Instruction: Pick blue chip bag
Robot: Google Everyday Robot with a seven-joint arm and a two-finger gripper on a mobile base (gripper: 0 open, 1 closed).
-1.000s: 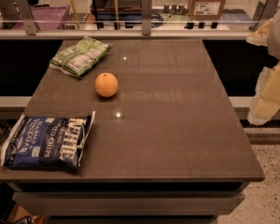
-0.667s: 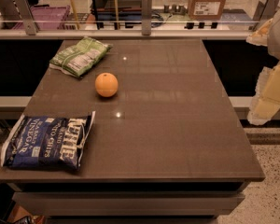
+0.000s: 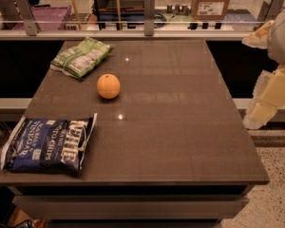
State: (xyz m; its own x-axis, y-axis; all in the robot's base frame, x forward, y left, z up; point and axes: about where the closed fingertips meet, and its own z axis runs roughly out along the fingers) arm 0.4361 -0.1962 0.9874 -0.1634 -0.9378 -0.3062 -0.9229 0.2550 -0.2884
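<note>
Still at the start: nothing is picked up yet.
The brown table (image 3: 180, 127) fills most of the frame, and the blue chip bag (image 3: 47, 144) lies flat at its lower left corner. The gripper (image 3: 266, 101) hangs at the right edge of the frame, well apart from that bag; it is wide open. The green-and-white bag (image 3: 80, 56) and the orange (image 3: 108, 86) sit upper left. Nothing on the table has moved since a second ago.
</note>
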